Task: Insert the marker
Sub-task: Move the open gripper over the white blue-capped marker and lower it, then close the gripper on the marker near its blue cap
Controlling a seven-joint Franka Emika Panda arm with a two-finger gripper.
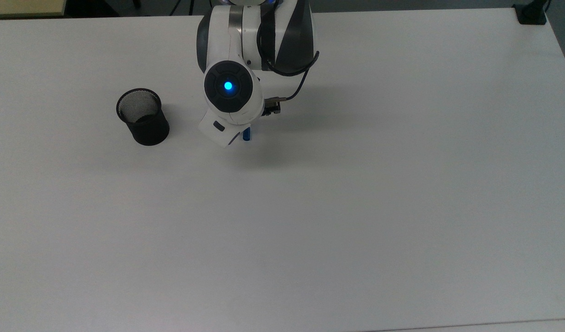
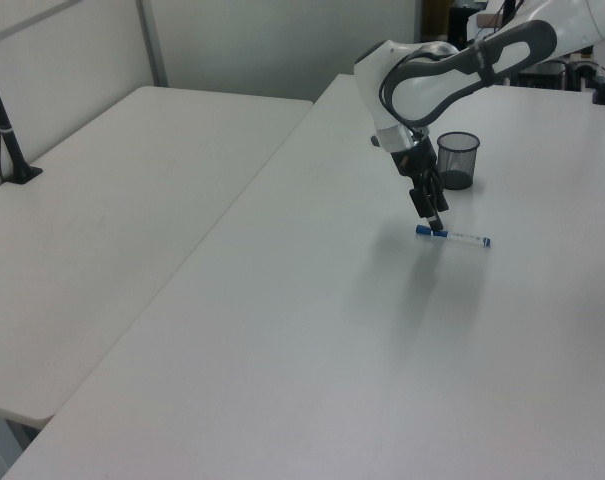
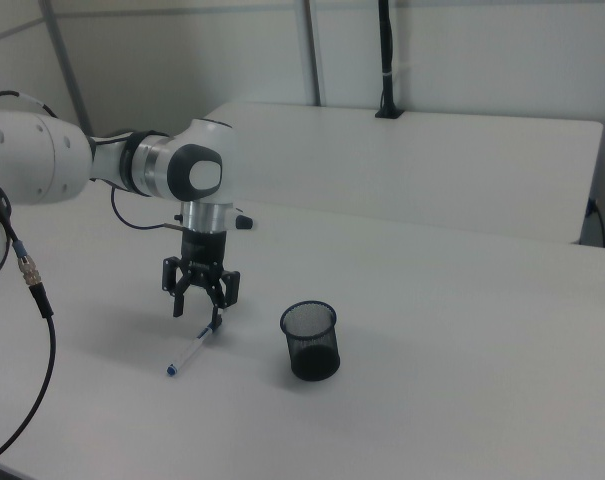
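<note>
1. Marker [image 3: 193, 351]: slim white barrel with blue ends, lying flat on the white bench [image 1: 356, 207]. In the right view it runs from a small blue tip at about 7 o'clock up to the end under the gripper at about 1 o'clock. In the left view [image 2: 453, 236] it lies nearly level, blue cap toward the left view's left. In the top view a short blue end [image 1: 246, 135] pokes out below the arm's wrist.

2. Gripper [image 3: 201, 307]: black, two-fingered, pointing down at a slant over the marker's cap end. Fingers spread apart in the right view, the right-hand one over the marker's upper end, gripping nothing. One fingertip sits close to the marker; whether it touches cannot be told. In the left view the gripper [image 2: 432, 222] hangs just above the cap end.

3. Black mesh cup [image 1: 143, 117]: upright on the bench, open mouth up. In the top view it stands at 9 o'clock from the marker, apart from it. In the right view [image 3: 311, 341] it lies at 3 o'clock from the marker; in the left view [image 2: 457, 160] at 12 o'clock.

4. Arm [image 1: 232, 92]: white with dark joints, a blue light lit on the wrist in the top view, a black cable trailing beside it.
</note>
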